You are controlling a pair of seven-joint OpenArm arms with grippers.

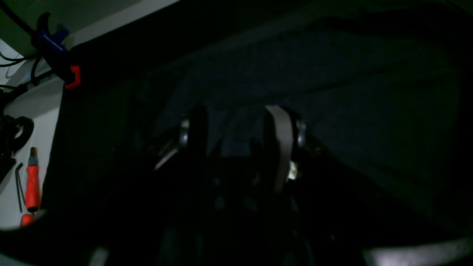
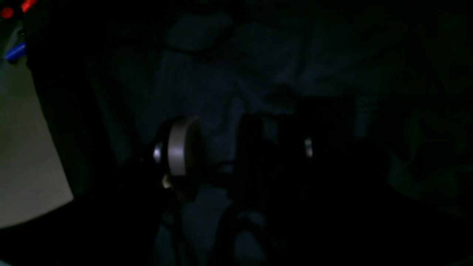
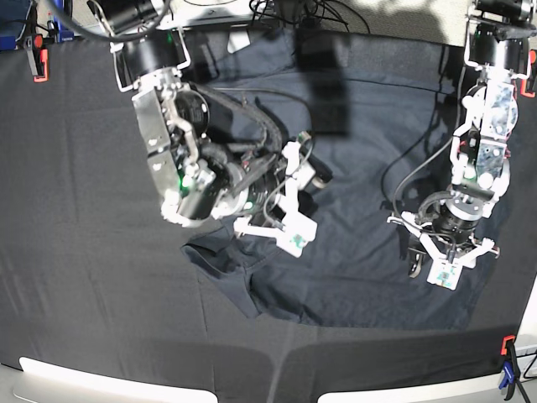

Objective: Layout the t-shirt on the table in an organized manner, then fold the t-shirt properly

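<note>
The t-shirt spreads across the table; right gripper sits over its crumpled end (jaws parted, empty), left gripper also parted, toward the opposite edge.

- The t-shirt is soft, matt cloth, dark navy, rumpled into shallow wrinkles.
- The table is covered in matt black fabric with faint crease lines.
- The left gripper has dull pale-grey pads on its inner faces and small shiny metal fittings at the sides.
- The right gripper shows 1 smooth grey pad, faintly glossy.
- The clamp looks like hard plastic, blue with an orange tip.
- The screwdriver has a glossy orange plastic handle.
</note>
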